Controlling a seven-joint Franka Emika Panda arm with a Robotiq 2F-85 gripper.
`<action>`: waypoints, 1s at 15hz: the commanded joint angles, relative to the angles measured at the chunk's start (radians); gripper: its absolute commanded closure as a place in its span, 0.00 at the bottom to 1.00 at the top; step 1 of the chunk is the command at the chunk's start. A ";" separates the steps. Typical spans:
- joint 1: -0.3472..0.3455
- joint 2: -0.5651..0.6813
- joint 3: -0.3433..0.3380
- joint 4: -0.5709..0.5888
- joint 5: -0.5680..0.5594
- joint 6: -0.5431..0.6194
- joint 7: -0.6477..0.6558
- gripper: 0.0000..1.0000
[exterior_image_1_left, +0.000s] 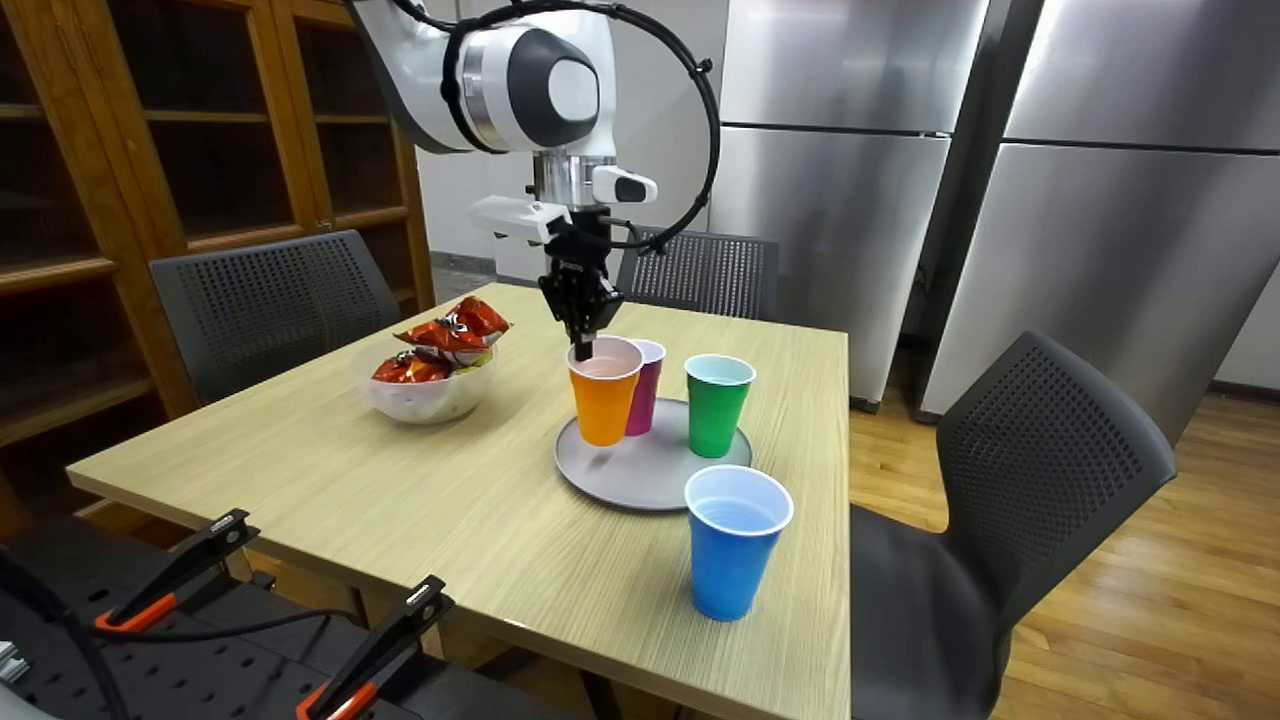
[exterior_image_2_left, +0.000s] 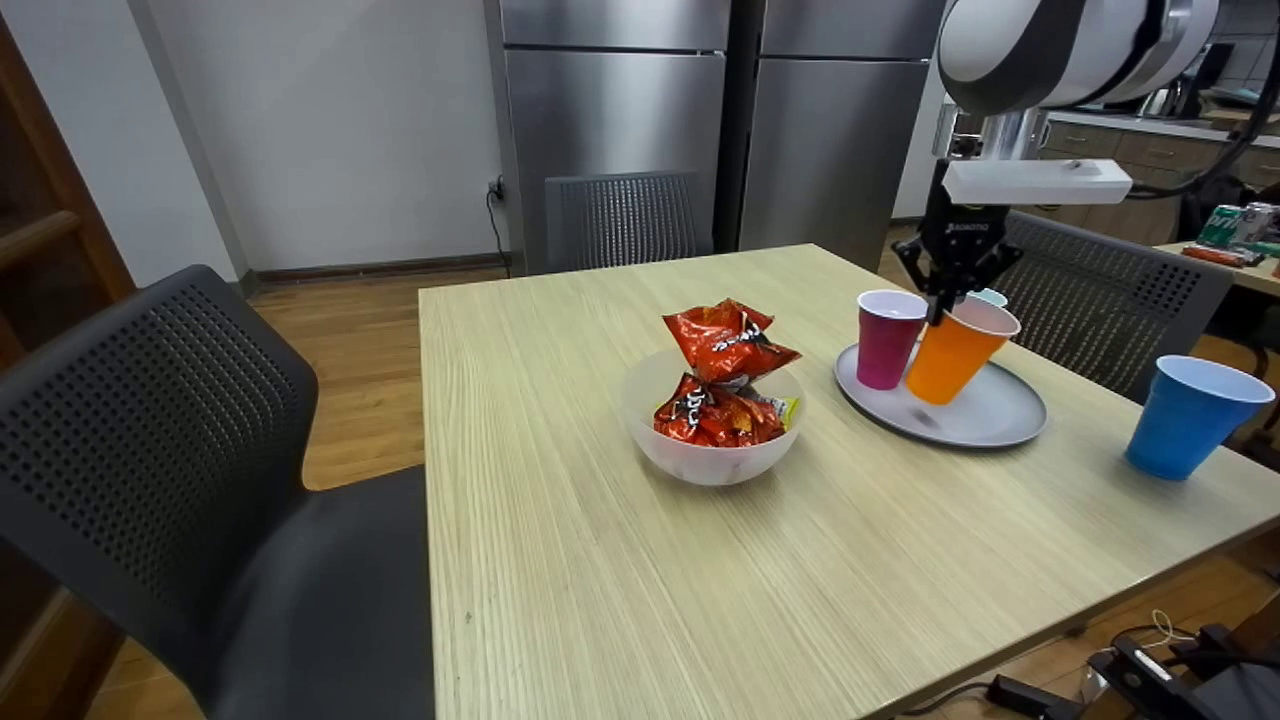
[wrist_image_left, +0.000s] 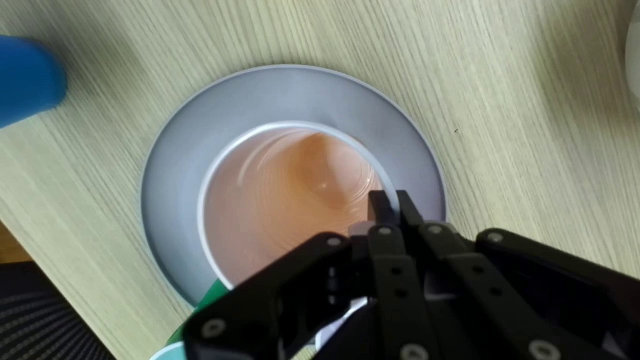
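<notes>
Orange tapered plastic cup (exterior_image_1_left: 605, 412) hangs tilted just above the round grey plate (exterior_image_1_left: 650, 485), probably because your 2 black fingers (wrist_image_left: 380, 206) clench the cup's rim at 1 side, where the thin wall looks easy to pinch. You have 1 finger inside, 1 outside; the cup's body lies below them, near the magenta plastic cup (exterior_image_2_left: 884, 345).

Dark chairs (exterior_image_1_left: 1050, 470) stand around the pale table (exterior_image_1_left: 470, 500); beyond it I see steel refrigerators (exterior_image_1_left: 825, 240) and a whitish wall (exterior_image_2_left: 370, 140), near it a wooden cabinet (exterior_image_1_left: 290, 150), below it a plank floor (exterior_image_1_left: 1130, 570).
</notes>
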 joint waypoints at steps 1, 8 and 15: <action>-0.008 0.033 0.000 0.051 0.006 -0.053 0.000 0.99; -0.008 0.073 -0.006 0.079 0.008 -0.068 0.002 0.99; -0.007 0.094 -0.008 0.093 0.007 -0.084 0.003 0.99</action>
